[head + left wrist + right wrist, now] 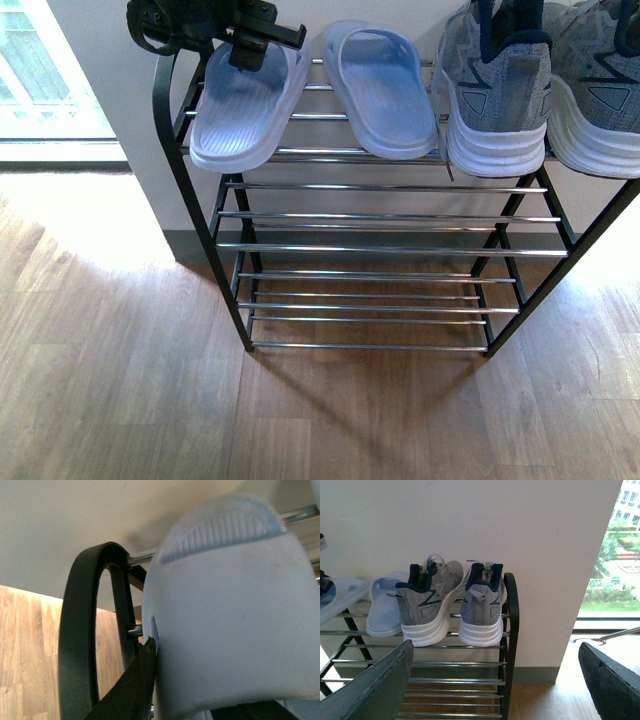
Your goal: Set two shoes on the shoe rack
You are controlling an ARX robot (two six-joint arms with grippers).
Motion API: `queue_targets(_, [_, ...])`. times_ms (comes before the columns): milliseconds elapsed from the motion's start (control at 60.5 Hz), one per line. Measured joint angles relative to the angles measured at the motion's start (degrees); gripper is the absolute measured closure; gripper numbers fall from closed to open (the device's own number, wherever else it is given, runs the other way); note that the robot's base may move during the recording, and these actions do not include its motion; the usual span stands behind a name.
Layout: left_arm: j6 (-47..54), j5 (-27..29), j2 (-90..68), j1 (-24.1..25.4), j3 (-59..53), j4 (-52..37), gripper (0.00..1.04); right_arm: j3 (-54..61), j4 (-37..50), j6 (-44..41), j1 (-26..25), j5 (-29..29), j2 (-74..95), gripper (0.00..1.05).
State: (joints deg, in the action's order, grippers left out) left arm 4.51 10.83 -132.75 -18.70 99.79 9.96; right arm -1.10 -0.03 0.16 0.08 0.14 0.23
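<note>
Chrome rack [400, 216] top: 2 slides, 2 sneakers; left gripper [262, 42] at slide [245, 105].

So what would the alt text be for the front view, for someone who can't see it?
A black-framed shoe rack with chrome rods holds two light-blue slides and two grey sneakers on its top shelf. The left gripper is at the leftmost slide; lower shelves are bare, on wood floor.
</note>
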Motion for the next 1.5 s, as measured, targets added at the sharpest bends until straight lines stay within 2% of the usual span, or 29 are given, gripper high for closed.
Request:
queue_targets(265, [-8.07, -3.82, 10.97, -0.09, -6.56, -3.30, 0.20, 0.00, 0.00, 0.00, 0.00, 0.00, 0.00, 0.09])
queue_targets(347, [-13.25, -3.63, 18.01, 0.22, -12.72, -8.52, 0.08, 0.00, 0.00, 0.00, 0.00, 0.00, 0.00, 0.09])
queue_targets(397, [-14.80, -2.60, 20.70, 0.35, -14.75, -10.84, 0.11, 0.00, 0.00, 0.00, 0.00, 0.00, 0.00, 0.09])
queue_targets(413, [-14.23, -0.48, 21.53, 0.39, -16.61, -15.28, 0.14, 0.00, 0.00, 0.00, 0.00, 0.00, 0.00, 0.09])
queue_targets(430, [-12.44, 2.82, 22.64, 0.61, -20.22, -23.63, 0.19, 0.00, 0.00, 0.00, 0.00, 0.00, 0.00, 0.09])
queue_targets(463, [-10.99, 4.39, 23.82, 1.03, -24.50, -31.71, 0.25, 0.00, 0.00, 0.00, 0.00, -0.02, 0.00, 0.09])
queue_targets(546, [-8.09, 4.17, 26.80, 2.45, -35.12, -46.80, 0.37, 0.00, 0.00, 0.00, 0.00, 0.02, 0.00, 0.09])
queue_targets(612, [-6.82, 3.37, 29.83, 3.78, -43.43, -55.17, 0.48, 0.00, 0.00, 0.00, 0.00, 0.00, 0.00, 0.09])
queue_targets(711, [-5.84, 2.01, 35.19, 5.88, -53.22, -61.53, 0.64, 0.00, 0.00, 0.00, 0.00, -0.02, 0.00, 0.09])
queue_targets(794, [-5.62, 1.01, 39.12, 7.23, -58.97, -63.69, 0.77, 0.00, 0.00, 0.00, 0.00, 0.00, 0.00, 0.09])
queue_targets(876, [-5.40, -0.76, 43.28, 8.37, -65.61, -65.61, 0.95, 0.00, 0.00, 0.00, 0.00, 0.00, 0.00, 0.09])
queue_targets(942, [-5.44, -1.86, 45.48, 9.05, -69.24, -66.40, 1.04, 0.00, 0.00, 0.00, 0.00, 0.00, 0.00, 0.09])
queue_targets(1141, [-5.16, -4.09, 54.49, 11.91, -79.87, -67.71, 1.03, 0.00, 0.00, 0.00, 0.00, -0.02, 0.00, 0.09])
queue_targets(1472, [-5.14, -6.75, 66.88, 14.51, -89.68, -65.20, 1.03, 0.00, 0.00, 0.00, 0.00, 0.00, 0.00, 0.09])
queue_targets(1505, [-5.14, -8.90, 68.32, 15.78, -90.47, -64.50, 1.04, 0.00, 0.00, 0.00, 0.00, 0.00, 0.00, 0.09])
